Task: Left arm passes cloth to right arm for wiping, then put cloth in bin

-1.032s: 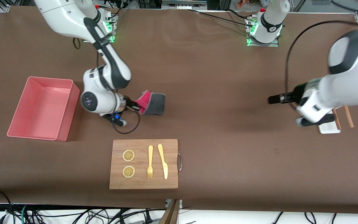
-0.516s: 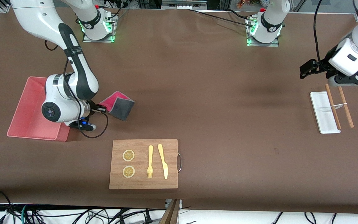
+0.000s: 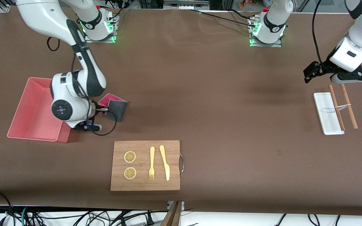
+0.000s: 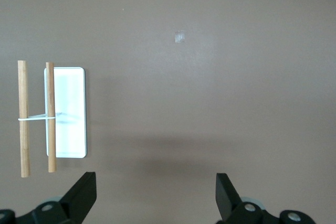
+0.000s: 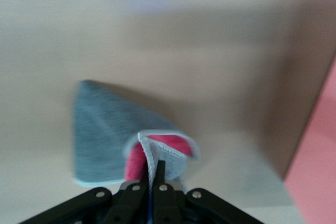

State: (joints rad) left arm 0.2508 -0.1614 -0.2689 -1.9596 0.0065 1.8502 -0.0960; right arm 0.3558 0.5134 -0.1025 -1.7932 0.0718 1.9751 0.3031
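Cloth (image 3: 113, 106): left of centre in the front view, pinched at one folded corner; grey face hangs out toward mid-table, magenta face shows at the pinch; just beside the bin, not over it.
Right gripper (image 3: 103, 109): jaws closed on the cloth's corner; sits by the bin's wall at the right arm's end of the table.
Bin (image 3: 27, 125): pink tub, left of frame, nothing visible inside.
Left gripper (image 3: 308, 72): upper right of frame, jaws open and holding nothing; hangs over bare table near the tray (image 3: 324, 117) and sticks (image 3: 346, 102); arm waits.
Board (image 3: 145, 165): lower centre, with fork and knife.
Risk, thin grip: corner hold may slip, dropping the cloth on the table.
Risk, trailing fold: loose grey part may snag the bin's rim and drape outside.
Risk, early release: cloth lands beside the bin.
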